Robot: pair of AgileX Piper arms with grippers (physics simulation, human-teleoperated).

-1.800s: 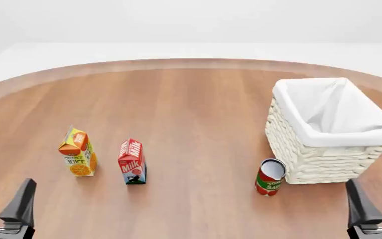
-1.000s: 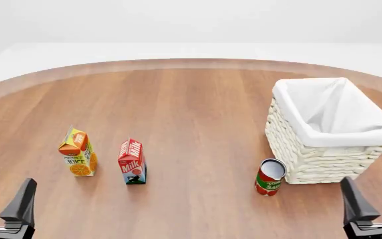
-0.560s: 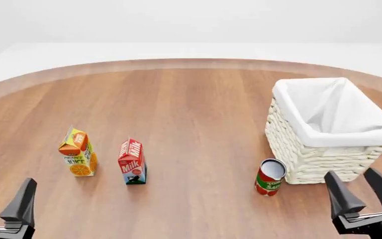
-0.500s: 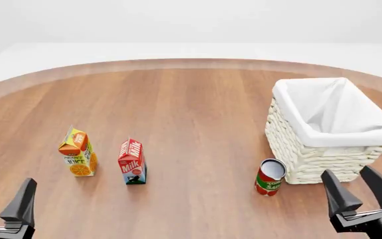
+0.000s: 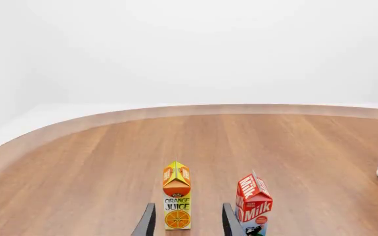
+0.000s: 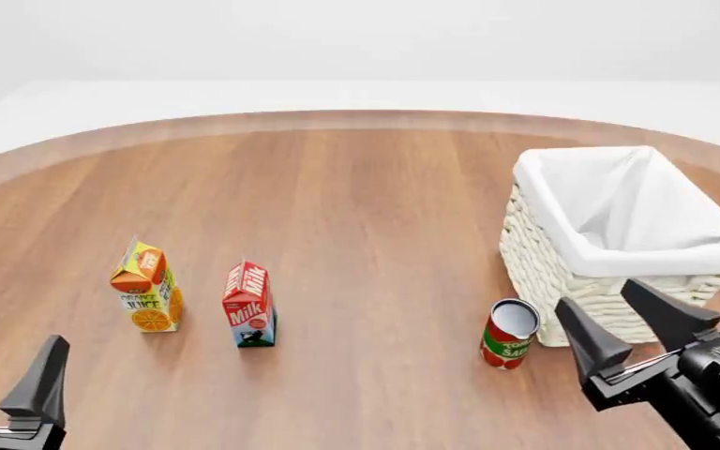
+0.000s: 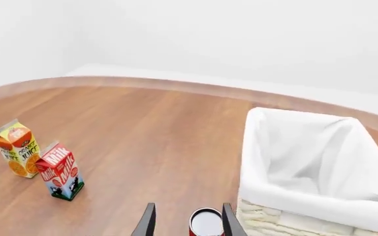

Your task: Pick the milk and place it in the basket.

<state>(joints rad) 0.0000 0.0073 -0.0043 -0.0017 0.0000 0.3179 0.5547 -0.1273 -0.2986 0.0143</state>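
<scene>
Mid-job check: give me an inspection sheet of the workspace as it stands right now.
Surface: wooden table, round-edged.
Milk: upright, untouched, beside the orange juice carton, apart from it.
Basket: upright on the table's right side; only white lining visible inside.
Clutter: red can upright just in front of the basket's near left corner.
Left gripper: open, holding nothing, at the near edge.
Right gripper: open, holding nothing, by the can and basket.
Cables: nothing seen.
Surroundings: plain white.

milk [image 6: 248, 305] red/wht/blue | basket [image 6: 585, 300] cream, wht liner | juice [image 6: 147, 287] orange-ylw
</scene>
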